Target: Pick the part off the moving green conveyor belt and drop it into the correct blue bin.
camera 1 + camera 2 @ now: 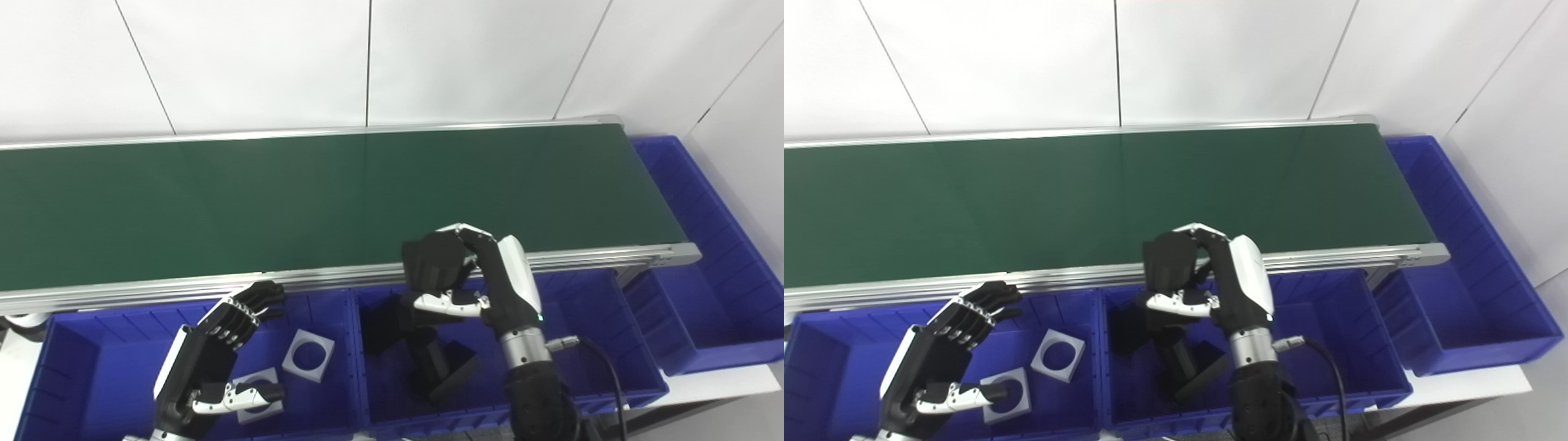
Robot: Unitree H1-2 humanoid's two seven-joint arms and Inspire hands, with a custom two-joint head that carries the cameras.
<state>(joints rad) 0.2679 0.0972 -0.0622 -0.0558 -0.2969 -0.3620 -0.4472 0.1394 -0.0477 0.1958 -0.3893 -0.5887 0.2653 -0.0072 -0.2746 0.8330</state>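
Right hand (471, 275) grips a black part (432, 263) above the middle bin (588, 306) (left hand (211, 355) spread, idle).

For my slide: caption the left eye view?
Right hand holds a black part above the middle blue bin; left hand waits open.

An industrial sorting station, of the kind found in a factory or robotics test lab, is indicated. A long dark green conveyor belt (318, 202) framed in extruded aluminium rails (184, 288) is stretched across the middle of the frame. Below it, along the lower edge, a row of open blue plastic bins (588, 318) is set, and another deep blue plastic bin (704, 245) is placed at the belt's end on the right. Plain white wall panels (245, 61) divided by thin dark seams are seen across the top.
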